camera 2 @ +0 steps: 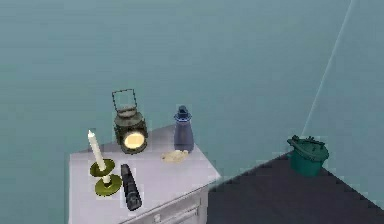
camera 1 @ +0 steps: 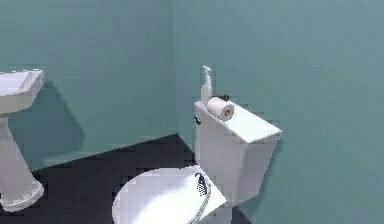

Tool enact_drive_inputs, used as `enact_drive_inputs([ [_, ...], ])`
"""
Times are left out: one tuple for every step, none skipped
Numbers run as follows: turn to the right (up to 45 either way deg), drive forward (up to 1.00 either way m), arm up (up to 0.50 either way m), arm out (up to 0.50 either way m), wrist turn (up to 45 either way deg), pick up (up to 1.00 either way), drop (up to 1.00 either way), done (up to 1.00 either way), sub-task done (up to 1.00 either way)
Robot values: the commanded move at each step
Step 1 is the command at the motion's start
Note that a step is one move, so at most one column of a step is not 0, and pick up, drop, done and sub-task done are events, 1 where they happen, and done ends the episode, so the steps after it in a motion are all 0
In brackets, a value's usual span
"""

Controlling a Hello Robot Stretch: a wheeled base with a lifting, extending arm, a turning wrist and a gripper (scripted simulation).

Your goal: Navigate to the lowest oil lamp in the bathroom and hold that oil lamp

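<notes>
1. Walls (camera 2: 250, 60) are plain teal in both views, and the floor (camera 2: 270, 190) is dark, almost black.
2. The forward view takes in a white toilet (camera 1: 170, 195) with its lid down. A toilet roll (camera 1: 221, 108) and a slim white bottle (camera 1: 206, 84) stand on its tank (camera 1: 245, 140). A white pedestal sink (camera 1: 15, 110) stands at that view's left edge.
3. In the arm side view, a white cabinet (camera 2: 155, 178) stands against the wall at the left.
4. On the cabinet top are 5 things:
   - a dark caged lantern (camera 2: 128, 124) with a glowing round lens
   - a blue bottle-shaped lamp (camera 2: 182, 128)
   - a white candle (camera 2: 98, 160) in a green holder
   - a small tan object (camera 2: 176, 156)
   - a black cylinder (camera 2: 131, 187) lying flat, its length running toward the picture's bottom edge
5. A green bucket sits on the floor at the wall's foot, well right of the cabinet.
6. It stands upright, squat, with its axis vertical and a carrying handle across its rim. I cannot tell which way it faces.
7. The gripper's state cannot be told.
</notes>
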Motion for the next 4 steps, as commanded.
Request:
enact_drive_inputs([
  [0.0, 0.0, 0.38, 0.0, 0.0, 0.0, 0.0, 0.0, 0.0],
  [0.0, 0.0, 0.0, 0.32, 0.0, 0.0, 0.0, 0.0, 0.0],
  [0.0, 0.0, 0.0, 0.0, 45.0, 0.0, 0.0, 0.0, 0.0],
  [0.0, 0.0, 0.0, 0.0, 45.0, 0.0, 0.0, 0.0, 0.0],
])
